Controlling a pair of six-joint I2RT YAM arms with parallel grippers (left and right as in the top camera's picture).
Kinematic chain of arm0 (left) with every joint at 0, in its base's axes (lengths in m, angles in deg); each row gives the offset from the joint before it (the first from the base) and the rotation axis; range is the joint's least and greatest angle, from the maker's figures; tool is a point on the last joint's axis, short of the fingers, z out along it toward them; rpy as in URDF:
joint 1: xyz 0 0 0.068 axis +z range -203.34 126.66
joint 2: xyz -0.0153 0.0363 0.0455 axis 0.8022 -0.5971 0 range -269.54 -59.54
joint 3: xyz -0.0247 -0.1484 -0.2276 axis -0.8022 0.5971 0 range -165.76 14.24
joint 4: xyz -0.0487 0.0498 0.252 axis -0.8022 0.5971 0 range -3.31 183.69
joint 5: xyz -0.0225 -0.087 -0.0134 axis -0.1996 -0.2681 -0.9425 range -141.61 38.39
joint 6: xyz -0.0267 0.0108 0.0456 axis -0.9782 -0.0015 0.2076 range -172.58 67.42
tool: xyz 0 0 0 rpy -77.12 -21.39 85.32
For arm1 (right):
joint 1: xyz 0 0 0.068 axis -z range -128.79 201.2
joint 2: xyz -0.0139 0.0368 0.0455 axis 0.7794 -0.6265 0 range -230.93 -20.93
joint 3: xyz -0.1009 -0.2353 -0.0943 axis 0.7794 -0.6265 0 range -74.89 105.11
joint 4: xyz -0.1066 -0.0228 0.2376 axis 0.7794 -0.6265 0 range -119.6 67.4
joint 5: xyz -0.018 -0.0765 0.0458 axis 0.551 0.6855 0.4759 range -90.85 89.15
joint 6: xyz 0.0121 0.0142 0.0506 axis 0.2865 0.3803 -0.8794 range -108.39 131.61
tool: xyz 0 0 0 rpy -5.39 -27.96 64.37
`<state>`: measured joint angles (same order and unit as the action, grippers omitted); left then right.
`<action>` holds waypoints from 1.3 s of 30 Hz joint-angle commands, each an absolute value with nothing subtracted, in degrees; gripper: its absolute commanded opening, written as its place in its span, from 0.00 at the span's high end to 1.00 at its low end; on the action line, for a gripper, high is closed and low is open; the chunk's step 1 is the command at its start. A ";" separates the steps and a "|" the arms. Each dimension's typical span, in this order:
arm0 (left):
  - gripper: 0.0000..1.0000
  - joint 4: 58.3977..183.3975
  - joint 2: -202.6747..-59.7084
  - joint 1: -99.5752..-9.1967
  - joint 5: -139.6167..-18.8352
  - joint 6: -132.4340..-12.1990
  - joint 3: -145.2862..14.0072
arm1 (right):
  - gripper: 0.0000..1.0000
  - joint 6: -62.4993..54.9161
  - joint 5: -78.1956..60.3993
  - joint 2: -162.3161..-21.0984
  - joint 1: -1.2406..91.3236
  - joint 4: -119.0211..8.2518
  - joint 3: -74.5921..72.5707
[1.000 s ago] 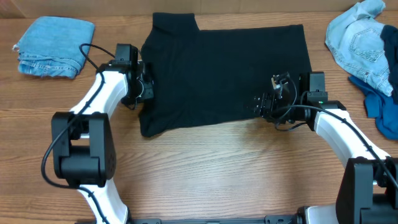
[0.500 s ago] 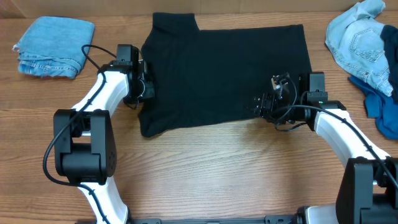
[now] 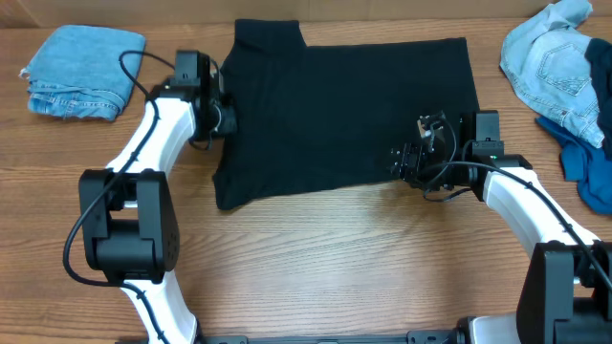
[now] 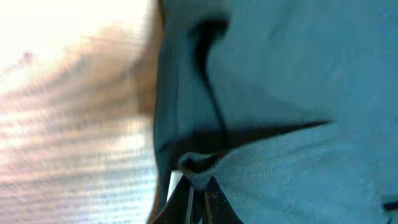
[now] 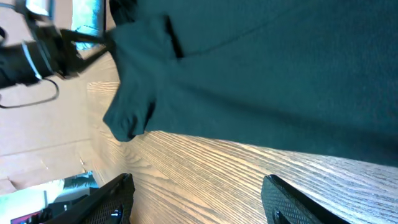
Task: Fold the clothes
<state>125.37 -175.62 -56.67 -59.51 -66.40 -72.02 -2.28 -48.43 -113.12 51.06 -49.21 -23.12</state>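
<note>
Right gripper [image 5: 196, 183]: fingers spread wide, over the table [image 3: 335, 258] at the T-shirt's near hem.
Left gripper [image 4: 198, 190]: pinching the T-shirt's left edge, cloth bunched at the tips.
Black T-shirt [image 3: 344, 105]: mid-table, flat, roughly rectangular.
Far corners: folded denim [image 3: 81, 72] on the left; denim heap [image 3: 555, 67] and blue garment [image 3: 588, 167] on the right.

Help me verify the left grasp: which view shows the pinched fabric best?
Left wrist: the black T-shirt bunches up in the left gripper, close up. Overhead shows only that gripper at the shirt's left edge; right wrist shows it small, distant.
</note>
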 commanded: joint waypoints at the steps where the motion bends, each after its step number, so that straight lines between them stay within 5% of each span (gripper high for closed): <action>1: 0.93 125.41 -176.12 -56.74 -59.14 -66.75 -75.17 | 0.30 -1.85 -47.84 -112.07 50.84 -49.08 -21.90; 10: 0.76 122.64 -176.12 -56.78 -59.14 -66.36 -75.19 | 0.30 -1.82 -47.86 -112.07 50.84 -49.10 -21.90; 12: 0.59 122.13 -176.12 -56.78 -59.12 -66.36 -75.19 | 0.30 -1.85 -47.86 -112.07 50.84 -49.12 -21.90; 16: 0.43 121.41 -176.12 -56.45 -58.75 -66.34 -75.74 | 0.30 -1.85 -47.88 -112.07 50.84 -49.34 -21.90; 18: 0.44 123.33 -176.12 -56.08 -59.12 -66.32 -78.01 | 0.30 -1.87 -48.16 -112.07 50.76 -50.13 -21.90; 27: 0.60 150.55 -175.99 -56.04 -57.54 -61.79 -98.88 | 0.65 -0.36 -51.05 -112.09 37.10 -47.29 -21.87; 37: 0.72 175.44 -175.29 -57.52 -58.48 -61.64 -111.50 | 0.74 -3.40 -42.81 -117.05 21.91 -33.56 -21.87; 38: 0.73 176.75 -175.05 -58.42 -57.89 -61.07 -111.50 | 0.71 -3.44 -42.85 -117.20 21.91 -33.39 -21.87; 39: 0.73 178.22 -174.48 -60.21 -56.06 -61.14 -111.50 | 0.53 -3.42 -42.81 -117.23 22.10 -33.39 -21.87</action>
<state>175.57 -175.92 -56.91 -58.20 -62.82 -110.38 -3.35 -44.51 -116.18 21.88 -34.04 -22.79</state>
